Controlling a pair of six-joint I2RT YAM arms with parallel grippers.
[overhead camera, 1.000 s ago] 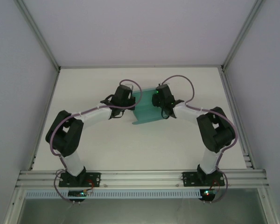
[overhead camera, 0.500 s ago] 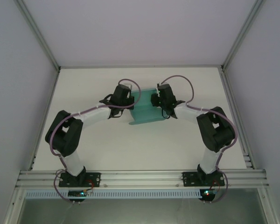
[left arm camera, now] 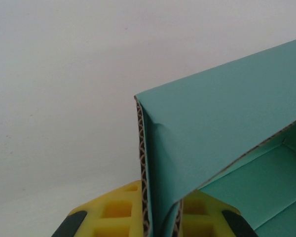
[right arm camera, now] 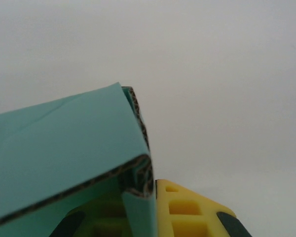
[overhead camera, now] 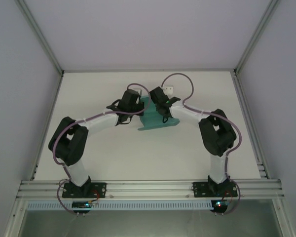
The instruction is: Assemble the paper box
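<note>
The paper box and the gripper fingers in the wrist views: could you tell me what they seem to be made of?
The paper box: corrugated card with a matte teal facing; its cut edge shows wavy fluting. The left gripper fingers and right gripper fingers: yellow, probably moulded or printed plastic, with square recesses and dark, perhaps rubbery, pads.

**Soft, even light, gentle blur up close**

Lit diffusely from overhead, bright, low in contrast. Faint shadow under the paper box (overhead camera: 155, 123) on the table (overhead camera: 113, 148). Mildly out of focus at the wrists, most at the yellow fingers (left arm camera: 121, 212).
</note>
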